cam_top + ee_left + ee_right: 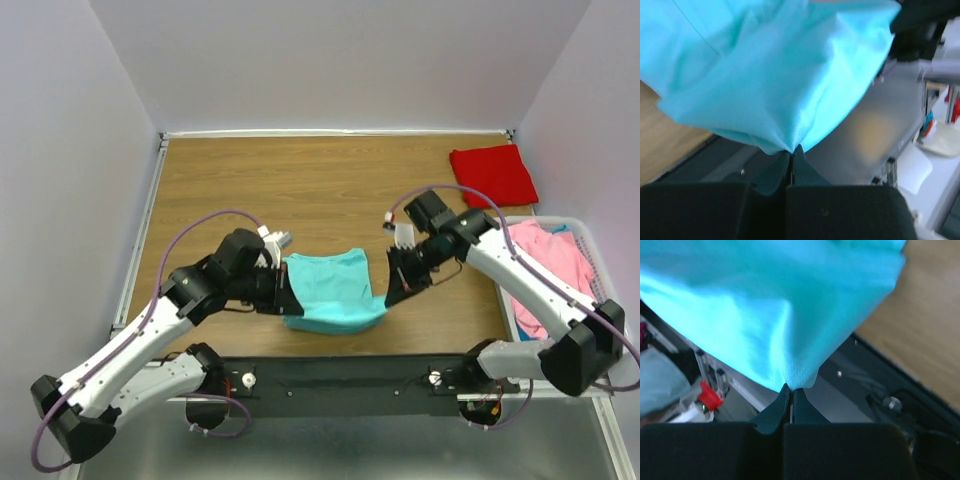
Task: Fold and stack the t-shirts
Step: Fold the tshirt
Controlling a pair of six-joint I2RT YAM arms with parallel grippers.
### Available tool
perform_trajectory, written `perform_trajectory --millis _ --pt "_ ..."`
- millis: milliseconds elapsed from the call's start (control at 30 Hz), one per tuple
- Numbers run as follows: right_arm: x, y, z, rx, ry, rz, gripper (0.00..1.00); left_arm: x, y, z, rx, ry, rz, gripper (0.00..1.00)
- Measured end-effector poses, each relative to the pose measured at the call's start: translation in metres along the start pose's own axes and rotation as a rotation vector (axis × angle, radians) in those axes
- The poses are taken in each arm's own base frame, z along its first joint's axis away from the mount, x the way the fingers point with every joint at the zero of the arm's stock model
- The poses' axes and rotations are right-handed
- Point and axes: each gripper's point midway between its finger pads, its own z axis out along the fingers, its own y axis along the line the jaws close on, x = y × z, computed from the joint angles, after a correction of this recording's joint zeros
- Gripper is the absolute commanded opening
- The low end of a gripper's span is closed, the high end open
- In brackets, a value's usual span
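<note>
The left gripper [791,159] was clenched on the left edge of the aqua t-shirt [330,290], which sagged between both arms over the table's [300,190] near side. The right gripper [791,395] pinched its right edge. Farther right, a folded red t-shirt [492,175] lay in the far corner, behind the white basket [545,220].

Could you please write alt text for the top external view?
The left gripper and right gripper each pinch a side of an aqua-teal t-shirt over the wooden table. A folded red t-shirt lies far right, behind a white basket of clothes.
</note>
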Motion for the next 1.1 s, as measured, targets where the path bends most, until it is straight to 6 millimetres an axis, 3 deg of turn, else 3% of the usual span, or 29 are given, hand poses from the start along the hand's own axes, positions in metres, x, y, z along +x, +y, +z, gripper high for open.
perform_trajectory --millis 100,200,233,300,433,600,733,867,1000,1033,1100 --pt "-0.052 0.011 -0.016 0.019 -0.091 -0.029 0.01 -0.043 0.011 0.007 -0.040 -0.084 -0.025 0.00" --pt "-0.094 0.002 -0.016 0.027 -0.125 -0.004 0.01 -0.090 0.049 0.015 -0.113 -0.173 -0.098 0.00" --pt "-0.116 -0.009 -0.011 0.032 -0.136 0.018 0.01 -0.102 0.062 0.017 -0.135 -0.191 -0.118 0.00" --pt "-0.143 -0.030 0.003 0.039 -0.129 0.057 0.01 -0.121 0.086 0.026 -0.163 -0.207 -0.153 0.00" --pt "-0.175 -0.066 0.040 0.053 -0.090 0.110 0.01 -0.146 0.117 0.045 -0.160 -0.234 -0.174 0.00" --pt "-0.194 -0.097 0.079 0.067 -0.061 0.139 0.01 -0.164 0.164 0.068 -0.172 -0.252 -0.221 0.00" --pt "-0.209 -0.113 0.082 0.068 -0.114 0.141 0.01 -0.170 0.180 0.086 -0.158 -0.236 -0.226 0.00" --pt "-0.210 -0.124 0.085 0.069 -0.137 0.152 0.11 -0.176 0.185 0.095 -0.145 -0.238 -0.212 0.06" --pt "-0.209 -0.126 0.086 0.069 -0.142 0.153 0.34 -0.181 0.182 0.092 -0.141 -0.257 -0.194 0.31" --pt "-0.210 -0.123 0.082 0.069 -0.152 0.149 0.36 -0.183 0.181 0.090 -0.146 -0.268 -0.185 0.42" --pt "-0.212 -0.119 0.074 0.076 -0.177 0.136 0.41 -0.189 0.177 0.080 -0.157 -0.307 -0.162 0.50"
